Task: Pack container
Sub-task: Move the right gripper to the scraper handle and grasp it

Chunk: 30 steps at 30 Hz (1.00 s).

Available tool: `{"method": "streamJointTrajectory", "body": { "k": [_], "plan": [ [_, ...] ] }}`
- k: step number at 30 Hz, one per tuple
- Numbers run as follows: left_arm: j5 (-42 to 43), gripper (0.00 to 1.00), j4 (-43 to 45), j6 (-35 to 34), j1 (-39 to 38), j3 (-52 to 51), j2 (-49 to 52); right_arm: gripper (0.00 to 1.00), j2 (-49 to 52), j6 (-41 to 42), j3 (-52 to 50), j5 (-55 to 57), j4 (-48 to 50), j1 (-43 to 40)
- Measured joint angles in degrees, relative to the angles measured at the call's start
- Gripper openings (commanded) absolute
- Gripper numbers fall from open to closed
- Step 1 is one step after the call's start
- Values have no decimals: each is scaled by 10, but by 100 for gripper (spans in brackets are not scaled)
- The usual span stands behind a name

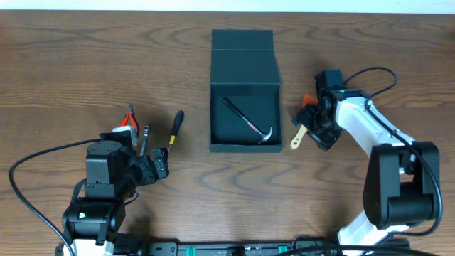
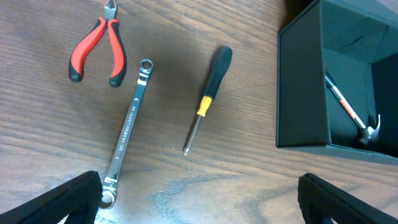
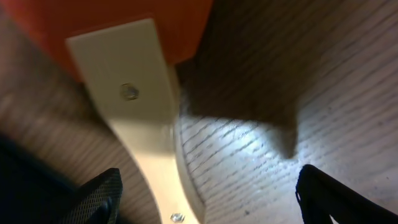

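**Container standing open mid-surface, both tools spread**

The container (image 1: 245,147) is sitting in the middle of the wooden surface (image 1: 71,71), between the two arms. Its flap lid is lying folded back flat on the far side. A small hammer (image 1: 249,122) is lying slantwise inside it, with its metal head resting toward the near corner on the right arm's side.

On the left arm's side of the container, a black-and-yellow screwdriver (image 1: 175,126) is lying nearest to it. A silver wrench (image 2: 127,130) is lying beyond that, and red-handled pliers (image 2: 93,46) are lying farthest out. The left tool (image 2: 202,199) is hovering low over this group with its jaws spread wide, gripping nothing. The wrench's near ring end is lying just beside one finger (image 2: 68,199).

On the right arm's side, just beside the container's wall, a cream-handled implement (image 3: 140,112) with an orange part (image 3: 124,18) is lying on the surface. The right tool (image 3: 208,196) is reaching down over it. Its jaws are standing apart with the cream handle passing between them, closer to one finger (image 3: 102,196) than the other. They are not pinching it.
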Motion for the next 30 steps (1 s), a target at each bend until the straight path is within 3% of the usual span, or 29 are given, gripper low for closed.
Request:
{"method": "streamJointTrajectory", "body": {
  "k": [6,30],
  "plan": [
    [0,99,0,0,0,0,0,75,10,0,0,0,12,0],
    [0,99,0,0,0,0,0,77,37,40,12,8,-32,3]
  ]
}}
